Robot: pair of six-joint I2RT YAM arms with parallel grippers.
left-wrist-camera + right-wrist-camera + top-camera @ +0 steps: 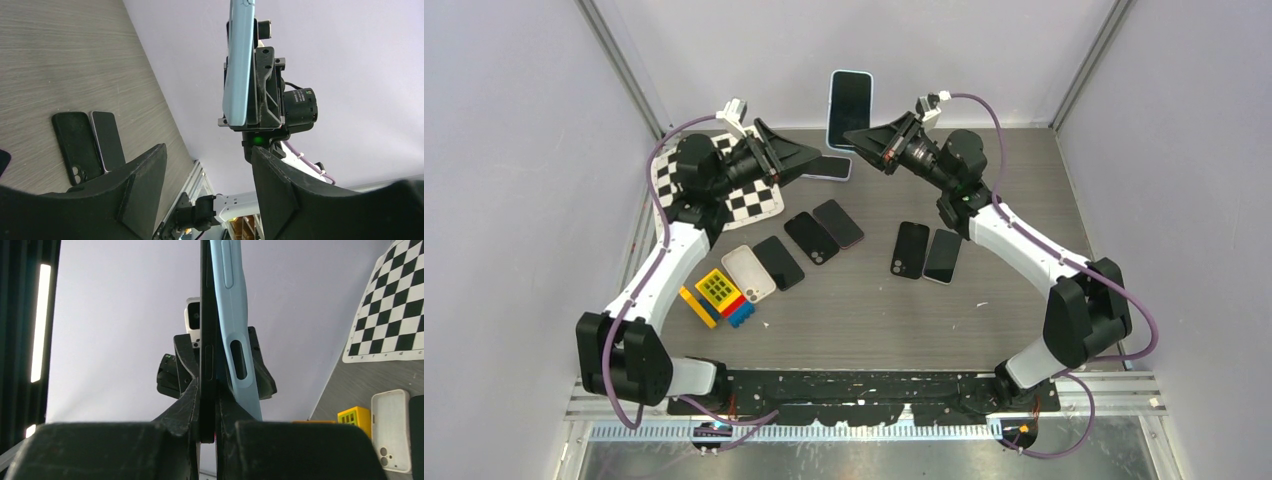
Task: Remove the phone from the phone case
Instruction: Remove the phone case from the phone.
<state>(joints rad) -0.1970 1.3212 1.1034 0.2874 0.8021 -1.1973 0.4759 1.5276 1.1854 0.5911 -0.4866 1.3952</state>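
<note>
Phone (851,100): at the far end of the table (874,320), held upright off its surface. Entries run from the near edge outward.

1. Table: grey board with fine wood-grain lines, matt.
2. Toy blocks (717,295): studded plastic bricks in yellow, red and blue, bunched at near left.
3. White case (749,272): flat, with rounded corners and a camera cut-out, just beside the blocks.
4. Dark phones (811,237): three glossy slabs in a slanting row running from the white case toward the centre. Two more lie side by side at centre right.
5. Checkerboard sheet (759,200): flat black-and-white squares on the far left.
6. Lilac phone (836,168): lying flat near the back wall.
7. Left hand (208,149): black, wedge-shaped fingers standing apart with nothing between them, well above the lilac phone.
8. Right hand (854,138): closed on the lower end of the phone.
9. Phone, detail: black glass face and a thin dark edge, partly out of its case.
10. Phone case (235,315): pale blue, smooth, soft-looking plastic with a raised button bar and an oval slot along its side.

Any markings are too small to read.
</note>
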